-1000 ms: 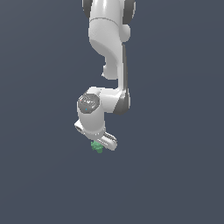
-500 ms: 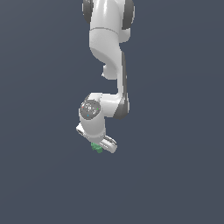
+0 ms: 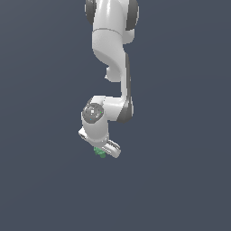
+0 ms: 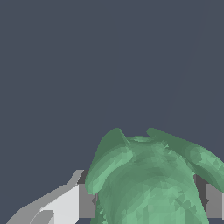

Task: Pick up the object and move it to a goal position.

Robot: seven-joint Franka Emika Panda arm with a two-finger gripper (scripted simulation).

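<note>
Jaws clamped on green lumpy object (image 3: 99, 153), long axis unclear

The arm (image 3: 110, 58) is glossy white along its links, with dark grey, almost black bands at the joints near the top and at the elbow lower down. A round grey cap marks the side of the wrist housing (image 3: 94, 113). The gripper (image 3: 104, 151) is white, with light grey shading on its finger (image 4: 65, 203) and darker grey pads (image 4: 86, 201). The object (image 3: 99, 153) is green: pale mint on its raised lobes, deeper green in the folds, faintly mottled across its surface in the wrist view. Everything sits against a flat, plain slate blue-grey backdrop (image 3: 180, 135).
</note>
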